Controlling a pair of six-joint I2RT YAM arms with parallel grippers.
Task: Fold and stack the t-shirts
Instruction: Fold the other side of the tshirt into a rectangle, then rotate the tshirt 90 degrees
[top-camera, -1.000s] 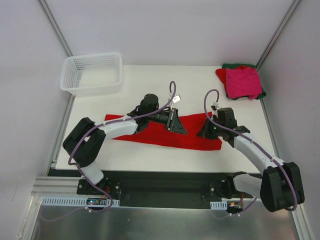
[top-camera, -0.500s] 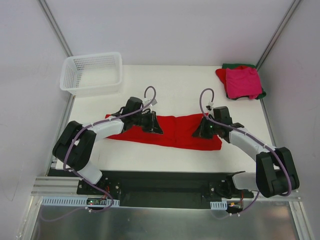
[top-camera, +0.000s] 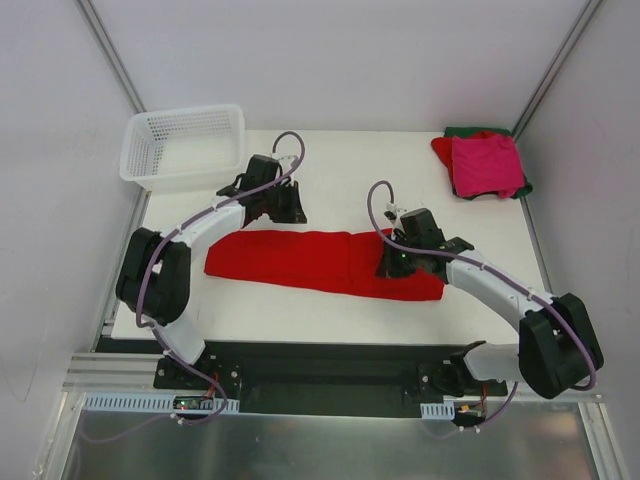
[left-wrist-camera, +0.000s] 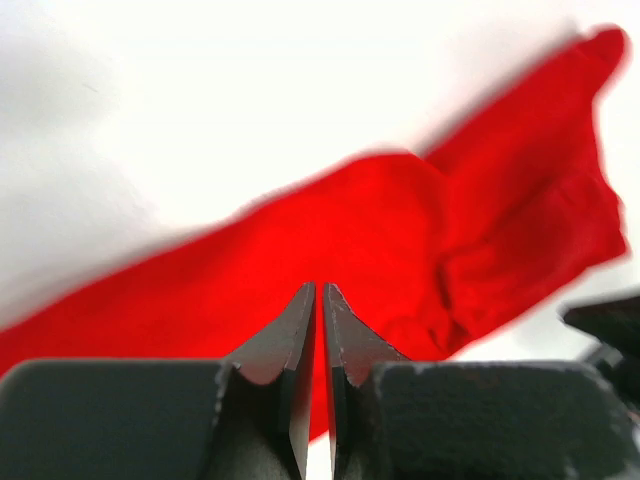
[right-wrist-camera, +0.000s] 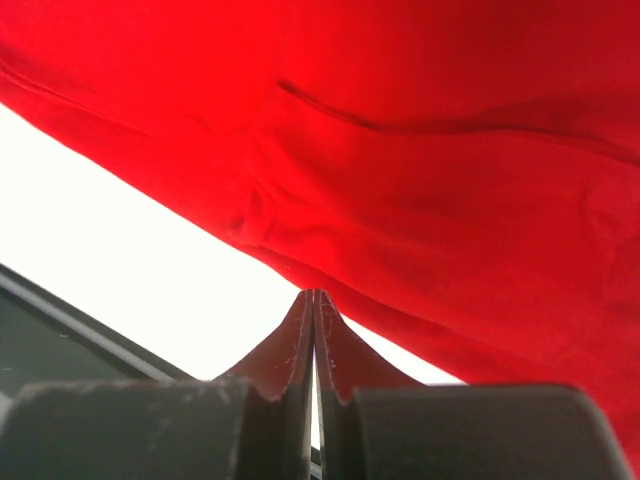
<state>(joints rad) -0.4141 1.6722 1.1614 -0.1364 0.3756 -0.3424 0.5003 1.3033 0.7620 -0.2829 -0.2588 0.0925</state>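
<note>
I am holding my left pincer (top-camera: 284, 207) closed on nothing, upper centre-left, beyond the bright red t-shirt (top-camera: 290, 260). My right pincer (top-camera: 391, 266), closed too, is hovering over its right half.

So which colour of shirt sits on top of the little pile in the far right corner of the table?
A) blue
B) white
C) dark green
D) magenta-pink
D: the magenta-pink folded cloth t-shirt lies uppermost, with a red t-shirt and a dark green t-shirt peeking out beneath it.
</note>
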